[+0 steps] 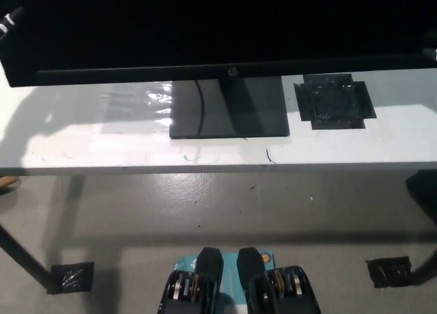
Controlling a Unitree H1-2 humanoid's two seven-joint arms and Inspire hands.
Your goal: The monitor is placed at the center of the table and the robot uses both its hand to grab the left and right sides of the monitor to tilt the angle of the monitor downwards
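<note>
Monitor point(205, 27): dark screen fills the far third of the view, lower bezel running left to right above the surface, small logo at bezel centre.
Stand base point(229, 109): black, glossy, rectangular; flat on the surface under the screen's middle, slightly right of centre.
Surface point(82, 140): white, long, crossing the whole view; bright glare patch just left of the stand base; small dark scuff near the front edge, right of centre.
Black tape patch point(334, 101): stuck flat on the surface, right of the stand base, apart from it.
Left hand point(8, 22): only a dark fingertip with white bands at the far left edge, beside the monitor's left side; contact and state of fingers cannot be told.
Right hand point(431, 54): only a tiny pale speck at the far right edge, by the monitor's right side; fingers cannot be told.
Floor point(218, 205): grey concrete on the near side of the surface; black tape pieces under the table legs at left point(72, 276) and right point(389, 272).
</note>
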